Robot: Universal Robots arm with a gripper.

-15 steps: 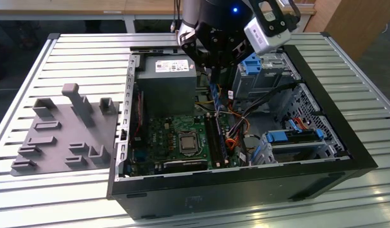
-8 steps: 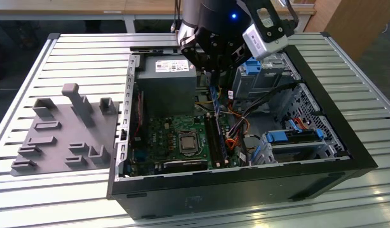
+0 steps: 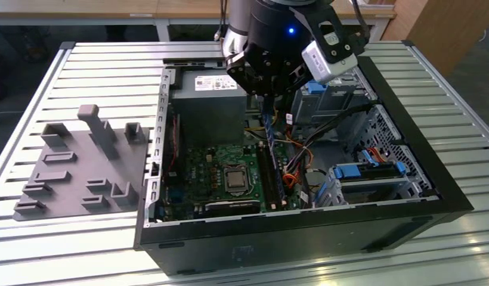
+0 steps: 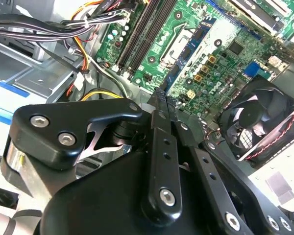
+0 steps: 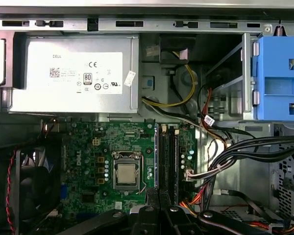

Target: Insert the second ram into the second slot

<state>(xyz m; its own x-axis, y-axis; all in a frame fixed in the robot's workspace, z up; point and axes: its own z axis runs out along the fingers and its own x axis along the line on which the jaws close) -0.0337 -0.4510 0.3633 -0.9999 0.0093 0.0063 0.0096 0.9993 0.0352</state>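
In the exterior view the gripper [image 3: 265, 102] hangs in the upper middle of the frame over the open case [image 3: 308, 235]. Its jaws are drawn narrow on a thin blue strip that I take to be the ram [image 3: 265, 119], held on edge above the slots [image 3: 270, 173] at centre frame and apart from them. In the second wrist view the fingertips [image 4: 160, 122] nearly meet, pinching a thin dark edge, with the slots lying beyond on the green board [image 4: 220, 63] and a fan [image 4: 259, 122] at the board's edge. In the first wrist view the slots [image 5: 166, 156] run straight away from the gripper, between the processor socket [image 5: 126, 174] and a bundle of cables [image 5: 245, 152]. Whether either slot is filled I cannot tell. Doing this well likely means keeping the ram parallel to its slot, centred end to end and clear of the cables. It should be pressed down evenly, not tipped in at one end.
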